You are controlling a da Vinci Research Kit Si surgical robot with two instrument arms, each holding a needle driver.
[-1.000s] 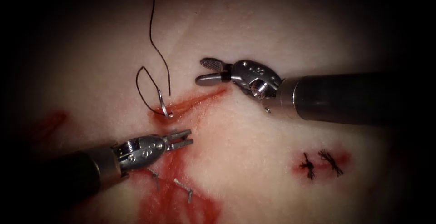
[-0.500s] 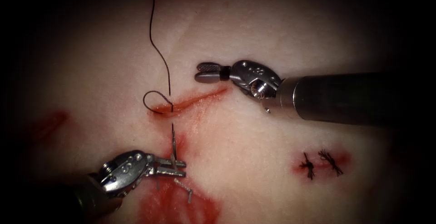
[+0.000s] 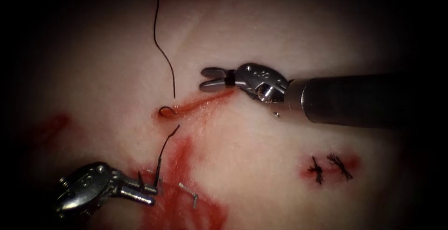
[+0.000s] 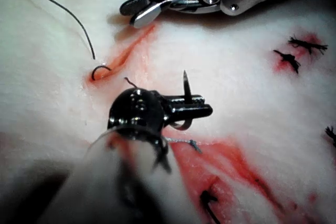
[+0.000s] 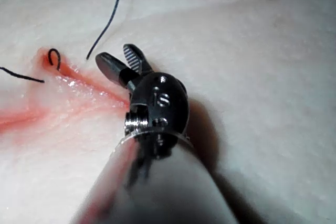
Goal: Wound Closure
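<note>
My left tool (image 3: pixel 153 195) is low on the left, below the cut (image 3: pixel 205 99), with its jaws shut on the curved needle (image 3: pixel 157 177) near mid-curve. The needle (image 4: pixel 185 85) is free of the tissue, its tip sticking up past the left tool (image 4: pixel 202 109). Black thread (image 3: pixel 163 55) drops from above into a tiny loop at the cut's left end, then comes out below and runs to the needle. The right tool (image 3: pixel 205 80) hovers open over the cut's right end and holds nothing; its open jaws show in the right wrist view (image 5: pixel 113 55).
Red fluid (image 3: pixel 182 206) stains the tissue below the cut, with short cut ends of thread (image 3: pixel 189 194) lying in it. Two knotted stitches (image 3: pixel 329 167) sit in a red patch to the right, under the right tool's shaft (image 3: pixel 364 101).
The left tool shut on the needle, drew it out of the tissue at the cut's left end and moved down-left, pulling thread through. The thread loop shrank. The right tool barely moved.
</note>
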